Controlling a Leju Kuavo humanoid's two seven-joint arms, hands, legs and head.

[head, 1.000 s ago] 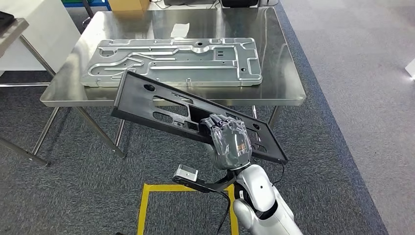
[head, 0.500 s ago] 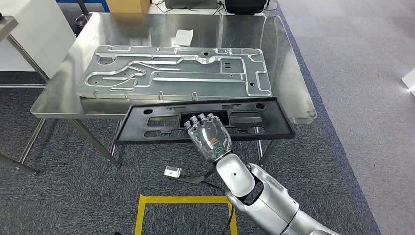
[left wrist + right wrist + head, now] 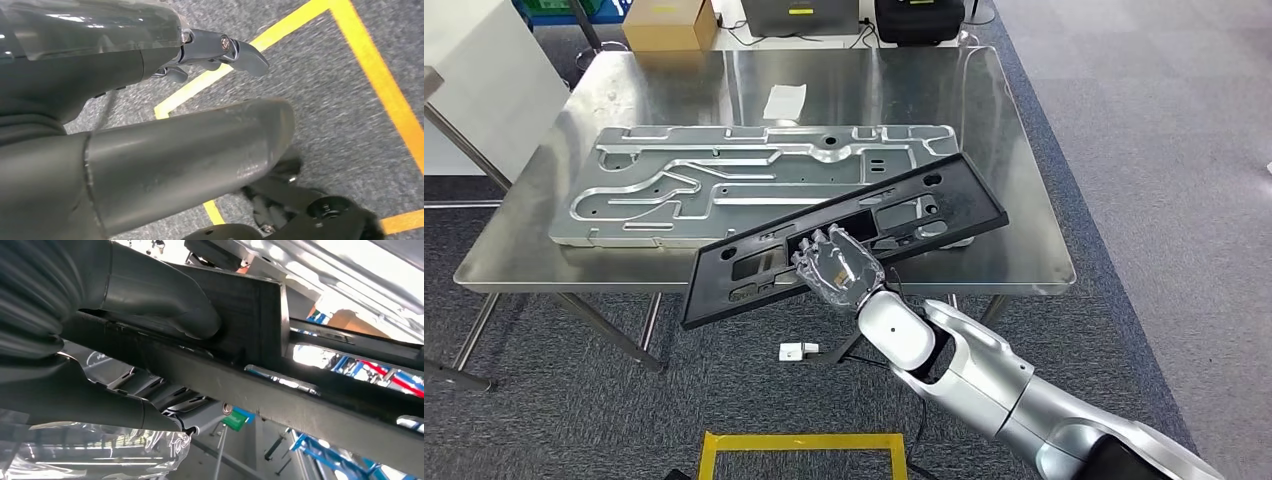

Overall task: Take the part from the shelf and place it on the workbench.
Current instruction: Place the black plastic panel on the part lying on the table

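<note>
The part is a long black plastic panel (image 3: 904, 205) with several cut-outs. My right hand (image 3: 836, 270) grips it near its middle from the near side. The panel is tilted: its far right end lies over the steel workbench (image 3: 894, 90) and overlaps the corner of a large silver machined plate (image 3: 724, 185), while its near left end juts out past the bench's front edge. In the right wrist view the thumb (image 3: 165, 300) presses on the panel's black rail (image 3: 310, 405). My left hand (image 3: 150, 125) hangs over the carpet with its fingers apart, holding nothing.
A paper slip (image 3: 784, 100) lies on the bench behind the plate. A cardboard box (image 3: 669, 22) and a black bag (image 3: 919, 18) stand beyond the far edge. Yellow floor tape (image 3: 804, 440) marks the carpet near me. A small white block (image 3: 799, 350) dangles under my right arm.
The view has shifted closer to the bench. The panel has swung from lying level in front of the bench edge to slanting, its right end now over the bench and the silver plate.
</note>
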